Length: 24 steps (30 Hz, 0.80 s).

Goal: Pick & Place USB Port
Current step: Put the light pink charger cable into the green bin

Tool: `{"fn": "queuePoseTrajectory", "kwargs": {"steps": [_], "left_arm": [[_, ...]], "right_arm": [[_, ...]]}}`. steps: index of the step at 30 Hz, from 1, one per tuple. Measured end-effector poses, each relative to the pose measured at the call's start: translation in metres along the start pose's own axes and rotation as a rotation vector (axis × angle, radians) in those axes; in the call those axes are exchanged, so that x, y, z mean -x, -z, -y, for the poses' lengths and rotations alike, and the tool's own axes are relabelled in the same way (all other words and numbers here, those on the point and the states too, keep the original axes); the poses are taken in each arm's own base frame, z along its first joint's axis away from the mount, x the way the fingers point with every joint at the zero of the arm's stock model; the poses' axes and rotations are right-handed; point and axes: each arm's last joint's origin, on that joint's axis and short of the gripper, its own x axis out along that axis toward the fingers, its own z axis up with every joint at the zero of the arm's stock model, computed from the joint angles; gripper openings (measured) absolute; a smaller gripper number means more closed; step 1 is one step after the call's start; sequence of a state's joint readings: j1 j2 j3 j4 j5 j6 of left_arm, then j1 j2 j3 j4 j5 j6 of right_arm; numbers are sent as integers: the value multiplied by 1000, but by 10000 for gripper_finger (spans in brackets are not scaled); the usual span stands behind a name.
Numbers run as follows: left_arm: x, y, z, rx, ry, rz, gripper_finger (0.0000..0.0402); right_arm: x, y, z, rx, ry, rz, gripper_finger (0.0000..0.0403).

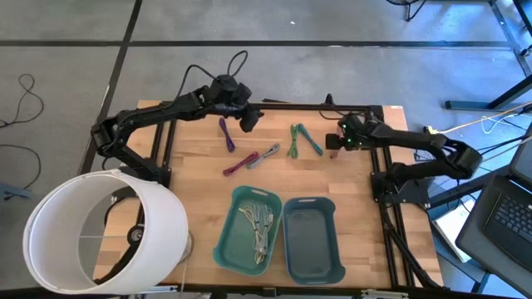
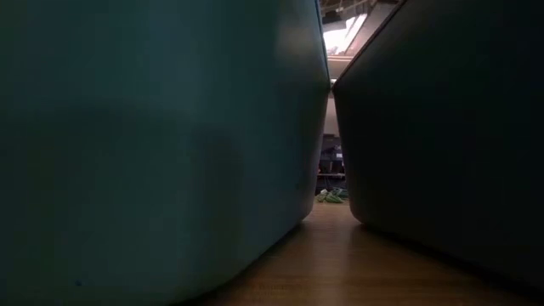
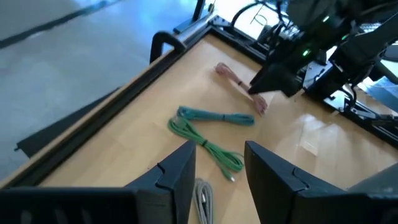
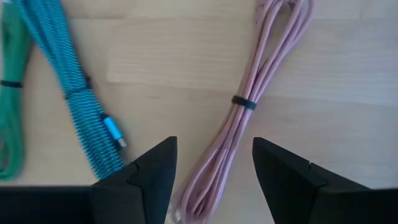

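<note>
— Wooden tabletop [image 1: 349, 178] is holding loose cables; which step is running?
— Right gripper [image 4: 213, 163], jaws wide, is hovering over the pink cable [image 4: 239, 102]. Next it probably needs lowering and closing. Left gripper [image 3: 217, 165], parted and empty, is waiting.

This is a robotics lab or test workshop. A butcher-block surface [image 1: 199, 158] sits in a black metal frame [image 1: 283, 105] on a bare grey concrete floor [image 1: 66, 66] crossed by dark seams. Loose cables [image 1: 25, 95] trail over the floor at the left, and an open laptop [image 1: 507, 212] stands at the right.
</note>
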<state>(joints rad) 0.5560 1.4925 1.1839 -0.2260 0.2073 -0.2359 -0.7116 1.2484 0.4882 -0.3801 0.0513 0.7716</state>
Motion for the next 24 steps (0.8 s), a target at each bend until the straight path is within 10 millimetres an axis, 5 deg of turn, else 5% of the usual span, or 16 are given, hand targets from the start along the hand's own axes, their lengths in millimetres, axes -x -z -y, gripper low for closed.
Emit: {"fn": "queuePoseTrajectory", "kwargs": {"steps": [10,18,24], "left_arm": [[0,-4,1,-25,5,37,125],[0,-4,1,-71,2,43,125],[0,-5,1,-123,4,52,120]], "right_arm": [[-20,-2,-2,61,52,21,198],[-13,-4,-1,79,61,69,29],[10,-9,-7,92,-23,159,17]]}}
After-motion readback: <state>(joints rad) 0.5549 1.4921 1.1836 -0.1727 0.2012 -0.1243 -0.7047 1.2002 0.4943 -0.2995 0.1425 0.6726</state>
